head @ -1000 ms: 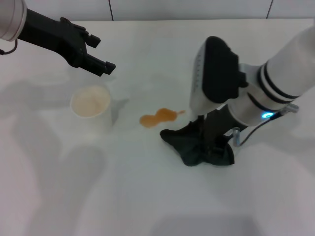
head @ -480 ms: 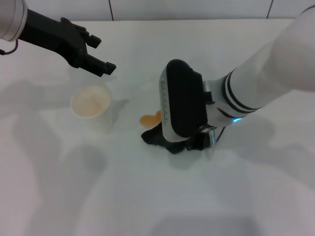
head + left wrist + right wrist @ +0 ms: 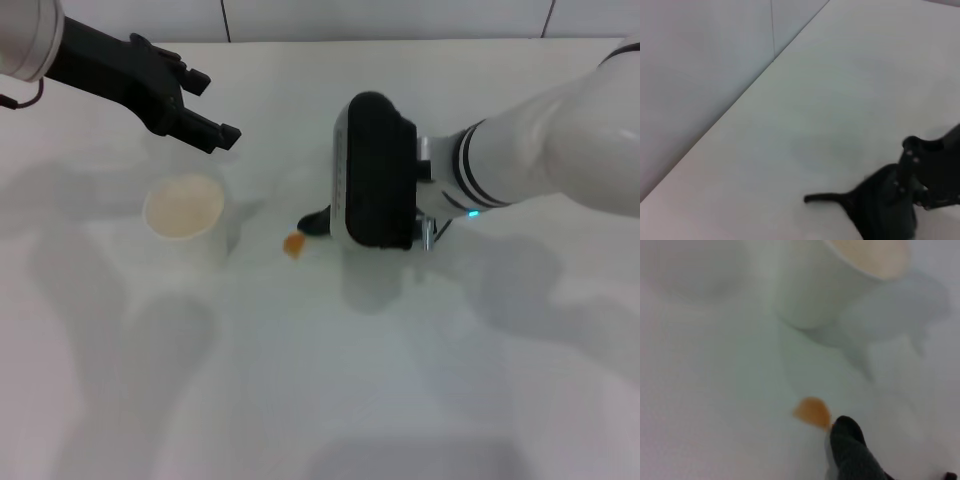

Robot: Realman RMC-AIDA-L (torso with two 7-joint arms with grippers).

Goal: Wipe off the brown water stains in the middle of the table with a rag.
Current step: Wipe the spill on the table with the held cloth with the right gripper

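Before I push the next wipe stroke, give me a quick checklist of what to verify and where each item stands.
1. Rag on the table, beside the stain: ok.
2. Brown water stains gone: not ok, one small blob is left.
3. Right gripper grip on the rag: ok, the jaws are closed on it.
4. Cup off the wipe path: ok, but it stands close beside the blob.
5. Left gripper out of the way: ok, open above the cup.

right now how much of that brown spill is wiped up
Most of it: only one small blob of the brown water stains shows on the table. The right gripper has the rag against that blob's edge. Left to do: clearing it. The left gripper hangs above the cup.
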